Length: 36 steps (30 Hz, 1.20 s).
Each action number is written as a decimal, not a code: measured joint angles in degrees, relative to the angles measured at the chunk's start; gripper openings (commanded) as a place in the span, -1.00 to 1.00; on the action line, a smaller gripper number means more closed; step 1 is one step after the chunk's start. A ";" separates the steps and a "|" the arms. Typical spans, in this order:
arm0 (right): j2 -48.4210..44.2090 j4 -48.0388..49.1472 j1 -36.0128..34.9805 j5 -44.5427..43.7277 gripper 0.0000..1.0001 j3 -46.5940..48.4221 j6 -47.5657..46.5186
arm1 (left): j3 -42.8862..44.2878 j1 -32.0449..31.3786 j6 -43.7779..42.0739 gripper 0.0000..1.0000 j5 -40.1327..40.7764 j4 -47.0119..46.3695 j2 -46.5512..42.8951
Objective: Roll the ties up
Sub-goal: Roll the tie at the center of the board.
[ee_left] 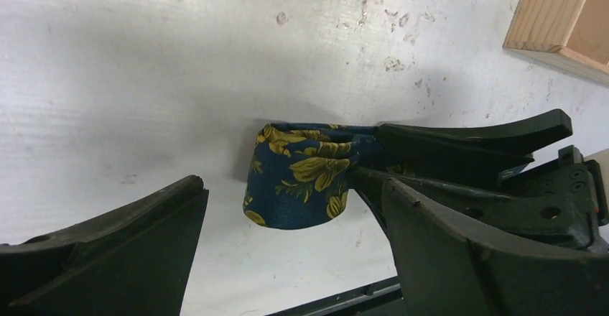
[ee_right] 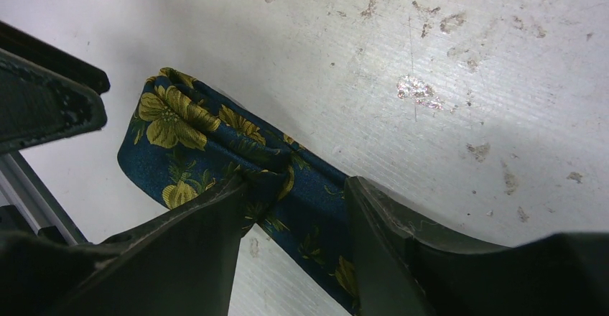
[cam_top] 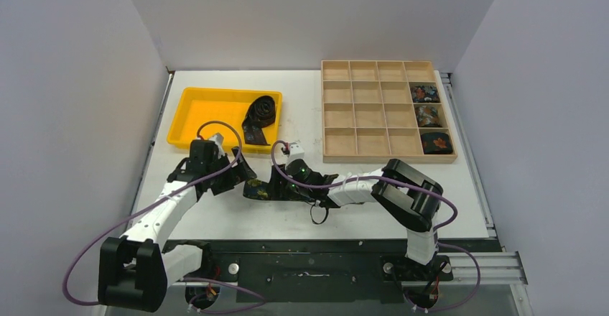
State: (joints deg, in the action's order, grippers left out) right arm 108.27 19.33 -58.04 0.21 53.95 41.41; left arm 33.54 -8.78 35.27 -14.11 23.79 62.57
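Observation:
A navy tie with yellow flowers (cam_top: 256, 191) lies partly folded on the white table between my two grippers. In the right wrist view the tie (ee_right: 179, 126) runs diagonally, and my right gripper (ee_right: 296, 187) is closing around its bunched middle. In the left wrist view the tie's folded end (ee_left: 301, 179) stands up as a loop. My left gripper (ee_left: 293, 187) is open, with the loop just ahead between its jaws and not touching them. The right gripper's fingers (ee_left: 467, 138) are closing on the loop from the right. A black tie (cam_top: 260, 113) lies coiled in the yellow tray (cam_top: 194, 118).
A wooden compartment box (cam_top: 359, 108) stands at the back right, with three rolled ties (cam_top: 425, 115) in its right column; its corner shows in the left wrist view (ee_left: 560, 21). The table's front edge and black rail (cam_top: 323, 248) lie close behind the grippers.

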 measured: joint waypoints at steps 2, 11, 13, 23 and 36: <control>-0.04 1.01 0.00 0.15 0.05 -0.57 -0.04 | 1.90 0.11 -2.25 0.71 -0.02 0.66 1.20; -0.22 4.44 0.04 0.72 0.03 -2.54 -0.26 | 3.21 -0.15 -8.57 0.58 -4.07 0.74 8.85; -0.35 4.74 0.26 0.76 0.03 -2.86 -0.28 | 3.08 -0.46 -8.81 0.57 -4.74 0.61 9.14; -1.07 6.16 0.33 1.55 0.02 -4.50 -0.44 | 2.38 -0.90 -8.90 0.39 -8.94 -1.81 10.14; -1.07 6.62 0.37 2.16 0.01 -4.74 -0.63 | 1.73 -2.19 -9.07 0.24 -10.56 -3.56 13.84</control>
State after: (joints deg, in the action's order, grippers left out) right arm 107.20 25.96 -57.67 2.37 49.21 40.77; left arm 35.27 -10.96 26.20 -24.67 20.23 76.40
